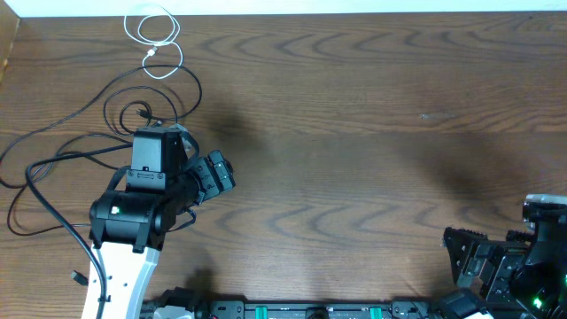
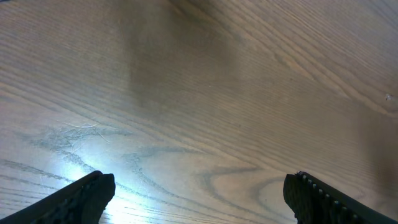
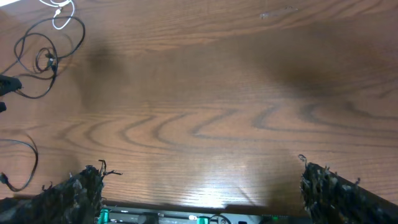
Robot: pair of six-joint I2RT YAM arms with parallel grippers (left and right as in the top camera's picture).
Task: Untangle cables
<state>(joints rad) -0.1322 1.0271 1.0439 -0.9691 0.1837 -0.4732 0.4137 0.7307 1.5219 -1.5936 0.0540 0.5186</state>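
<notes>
The white cable (image 1: 156,40) lies in loose loops at the far left of the table. Below it, black cables (image 1: 133,102) form overlapping loops and run left and down past the left arm, with one plug end near the front left (image 1: 78,277). My left gripper (image 1: 220,174) points right, away from the cables, open and empty over bare wood (image 2: 199,186). My right gripper (image 1: 465,252) is at the front right, open and empty (image 3: 199,180). The right wrist view shows the white cable (image 3: 59,15) and black loops (image 3: 43,59) far off at its upper left.
The wooden table (image 1: 372,133) stretches between the arms. The left arm's body (image 1: 133,208) covers part of the black cables. A rail with green parts (image 1: 292,310) runs along the front edge. The table's far edge (image 1: 354,12) meets a white strip.
</notes>
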